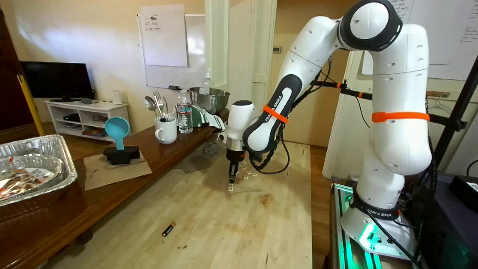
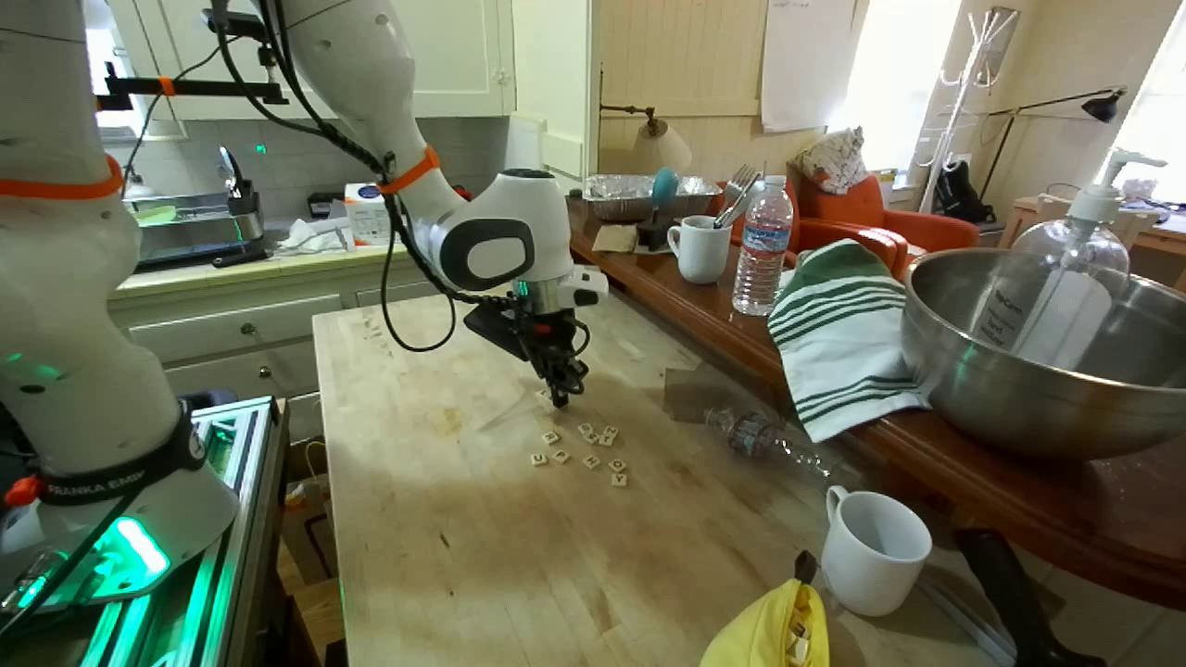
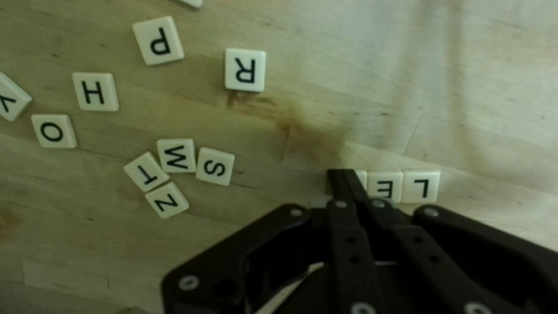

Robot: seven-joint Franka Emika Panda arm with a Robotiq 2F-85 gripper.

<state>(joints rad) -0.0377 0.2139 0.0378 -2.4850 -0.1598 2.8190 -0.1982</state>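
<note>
Clenched gripper (image 3: 347,171) at the end of a short row of letter tiles (image 1: 230,188), with black fingers (image 3: 335,183) drawn flat against each other and pointing down at the worktop (image 3: 501,100). Cannot tell whether touching the tiles. Set edge to edge in that row on the worktop: an L tile (image 3: 421,187), an E tile (image 3: 384,186) beside it, and a third tile (image 3: 362,178), mostly hidden behind the fingers. Square, flat and cream-coloured, with slightly rounded corners and bold black capitals on the upturned faces of L and E. Strewn to one side at assorted angles: an R tile (image 3: 245,69), a P tile (image 3: 158,40), an H tile (image 3: 95,91) near an O tile (image 3: 53,131), and a Y tile (image 3: 13,97) cut off at the wrist view's edge. Closer together, an S tile (image 3: 215,166) just beside a W-or-M tile (image 3: 176,155), then a T tile (image 3: 146,171) and an N-or-Z tile (image 3: 167,200). Beneath them, pale wood with brownish stains. Well apart from the tiles in an exterior view, a battery (image 1: 168,228), dark-bodied with a coppery end.
</note>
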